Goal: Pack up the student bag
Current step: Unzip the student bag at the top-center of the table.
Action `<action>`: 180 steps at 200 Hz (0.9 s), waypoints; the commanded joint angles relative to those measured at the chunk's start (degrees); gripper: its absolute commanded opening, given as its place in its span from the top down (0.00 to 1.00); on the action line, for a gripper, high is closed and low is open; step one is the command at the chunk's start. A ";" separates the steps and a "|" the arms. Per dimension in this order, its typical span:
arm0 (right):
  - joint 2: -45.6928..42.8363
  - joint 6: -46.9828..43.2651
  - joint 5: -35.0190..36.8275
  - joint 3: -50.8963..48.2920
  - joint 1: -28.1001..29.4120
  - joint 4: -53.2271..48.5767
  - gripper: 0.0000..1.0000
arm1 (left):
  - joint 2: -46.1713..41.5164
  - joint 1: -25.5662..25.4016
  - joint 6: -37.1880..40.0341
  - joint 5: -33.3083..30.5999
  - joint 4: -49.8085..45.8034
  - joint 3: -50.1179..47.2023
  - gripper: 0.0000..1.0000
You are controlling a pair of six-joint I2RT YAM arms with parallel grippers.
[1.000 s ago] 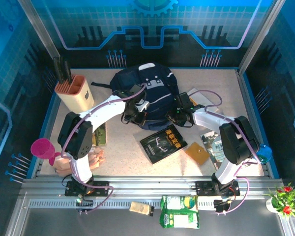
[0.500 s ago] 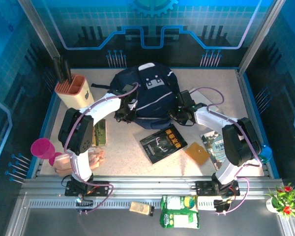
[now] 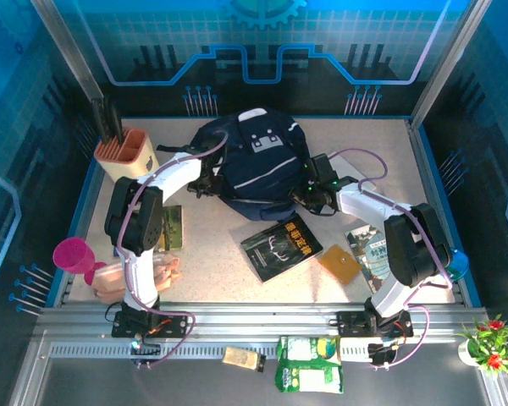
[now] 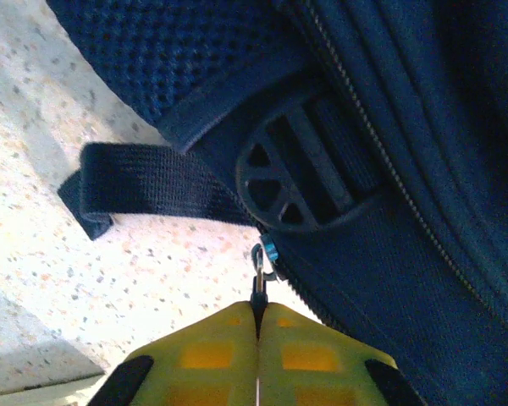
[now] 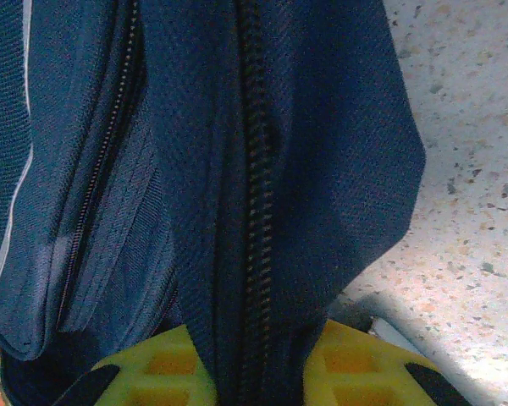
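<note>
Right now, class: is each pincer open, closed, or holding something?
Left pincer: closed on a zip pull.
Right pincer: closed on the bag, along a zip.

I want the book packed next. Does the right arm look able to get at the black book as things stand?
Probably not yet: the right gripper is clamped on the student bag. The black book lies uncovered near that arm, so once it lets go the way looks free.

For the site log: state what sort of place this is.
Probably a robot test cell: blue printed walls around a table, with props like a backpack, book and knife block.
</note>
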 commanded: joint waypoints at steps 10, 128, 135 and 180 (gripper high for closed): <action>-0.73 0.73 -2.47 1.94 0.71 5.80 0.80 | 0.91 1.69 -5.51 -5.56 3.11 1.76 0.77; 9.05 -2.85 -4.24 12.61 9.83 5.52 0.54 | -22.41 1.63 -15.12 12.40 9.34 -13.32 0.35; 7.17 -3.97 -3.05 11.37 9.71 5.15 0.47 | -22.76 1.57 -14.91 13.41 9.50 -13.63 0.32; -7.95 -10.11 6.40 1.51 9.74 -3.64 0.27 | -23.98 -0.30 -14.09 18.77 11.82 -15.00 0.30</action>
